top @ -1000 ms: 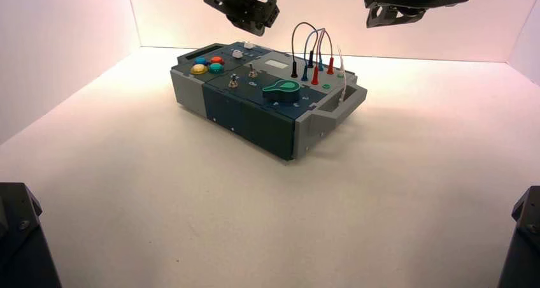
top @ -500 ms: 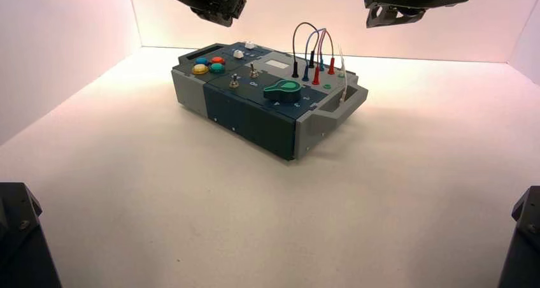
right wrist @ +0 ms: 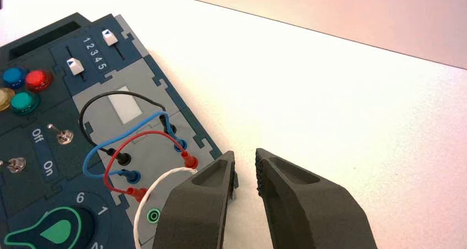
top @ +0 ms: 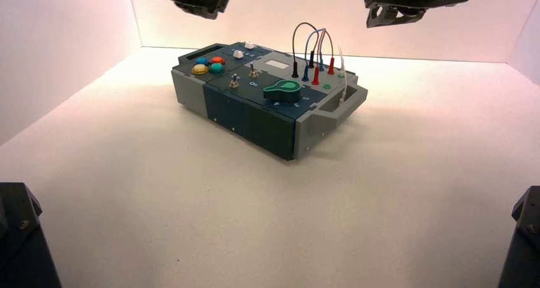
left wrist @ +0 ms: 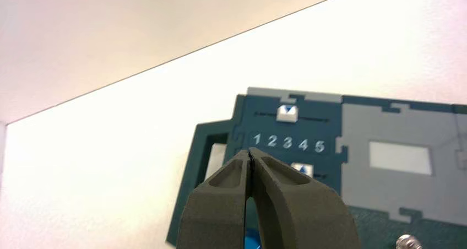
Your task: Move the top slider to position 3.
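While the left gripper (left wrist: pixel 250 152) hovers beyond the box (top: pixel 255 109), fingers together, the top slider (left wrist: pixel 287 113) sits at 3.

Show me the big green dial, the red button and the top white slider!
Green dial (top: pixel 282 90): high view, on its body.
Red button (right wrist: pixel 38 80): right wrist view, on its cap.
Top white slider (left wrist: pixel 287 114): left wrist view, on its knob.

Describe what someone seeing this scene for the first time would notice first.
Probably the big green dial on the box's near right part, and the arcing black, blue, red and white wires toward its right end. Next come four round buttons in blue, red, yellow and green at the left, and the white top slider near the far edge, standing at 3. The left gripper hovers beyond the box, its fingers closed.
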Action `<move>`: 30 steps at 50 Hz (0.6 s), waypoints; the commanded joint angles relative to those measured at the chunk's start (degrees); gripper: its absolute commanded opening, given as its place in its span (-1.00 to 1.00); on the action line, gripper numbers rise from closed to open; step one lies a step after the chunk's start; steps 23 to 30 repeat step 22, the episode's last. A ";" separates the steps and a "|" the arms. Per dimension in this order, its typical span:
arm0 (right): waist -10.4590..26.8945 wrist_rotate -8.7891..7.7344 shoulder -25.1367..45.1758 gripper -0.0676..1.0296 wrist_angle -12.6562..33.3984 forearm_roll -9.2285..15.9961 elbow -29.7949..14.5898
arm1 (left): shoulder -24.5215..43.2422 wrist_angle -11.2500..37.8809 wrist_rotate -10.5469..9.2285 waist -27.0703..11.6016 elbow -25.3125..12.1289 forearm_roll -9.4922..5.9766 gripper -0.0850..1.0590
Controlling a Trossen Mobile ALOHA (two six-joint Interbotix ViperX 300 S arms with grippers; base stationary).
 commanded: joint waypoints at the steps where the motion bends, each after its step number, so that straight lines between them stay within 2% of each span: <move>1: 0.00 0.00 -0.97 -0.46 -0.53 0.00 -0.70 | -3.60 -2.37 0.00 1.85 1.05 0.00 -0.90; 9: 0.00 0.00 -0.79 -0.45 -0.53 0.00 -0.79 | -4.22 -4.83 0.00 2.37 2.37 0.00 -0.90; 30: 0.00 0.00 -0.70 -0.46 -0.53 0.00 -0.88 | -3.34 -4.92 -0.09 2.37 1.76 0.00 -0.90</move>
